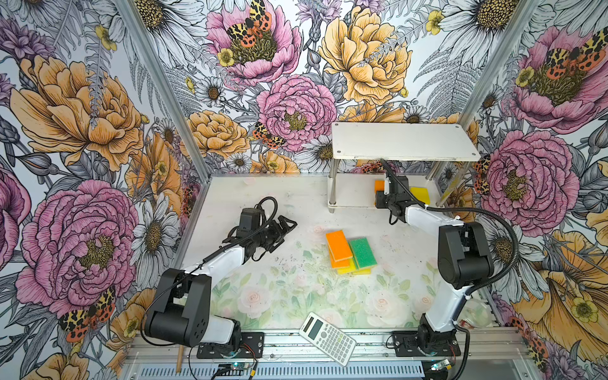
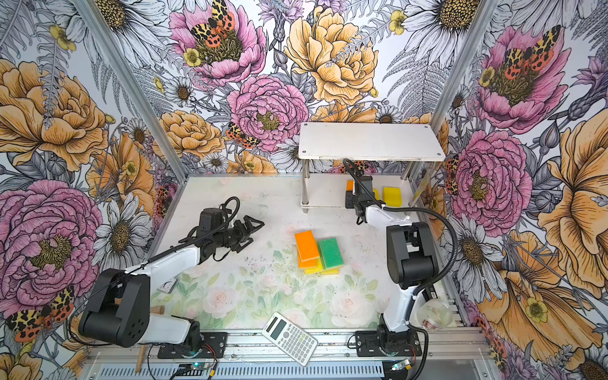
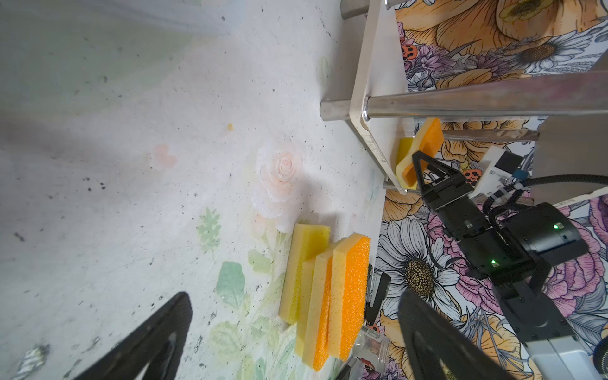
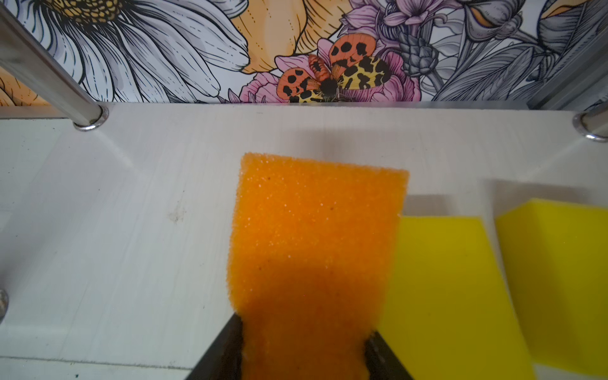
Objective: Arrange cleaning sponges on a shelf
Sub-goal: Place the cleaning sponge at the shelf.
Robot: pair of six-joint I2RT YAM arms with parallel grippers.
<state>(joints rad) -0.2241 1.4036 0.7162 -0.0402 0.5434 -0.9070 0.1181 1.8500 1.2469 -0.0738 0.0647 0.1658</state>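
The shelf (image 1: pixel 404 141) (image 2: pixel 371 141) stands at the back right, its top board bare. My right gripper (image 4: pixel 304 348) reaches into the lower tier (image 4: pixel 131 214), shut on an orange sponge (image 4: pixel 316 230) (image 1: pixel 379 187) that is tilted just above the board. Two yellow sponges (image 4: pixel 441 279) (image 4: pixel 559 263) lie beside it. Mid-table sits a pile of sponges: orange (image 1: pixel 339 245) and green (image 1: pixel 363 252) on top, yellow (image 1: pixel 345 270) beneath. My left gripper (image 1: pixel 286 230) (image 3: pixel 296 294) hangs open and empty, left of the pile.
A white calculator (image 1: pixel 327 338) lies at the front edge. A clear plastic cup (image 2: pixel 434 316) sits by the right arm's base and a wooden stick (image 2: pixel 141 357) by the left one. Flowered walls close three sides.
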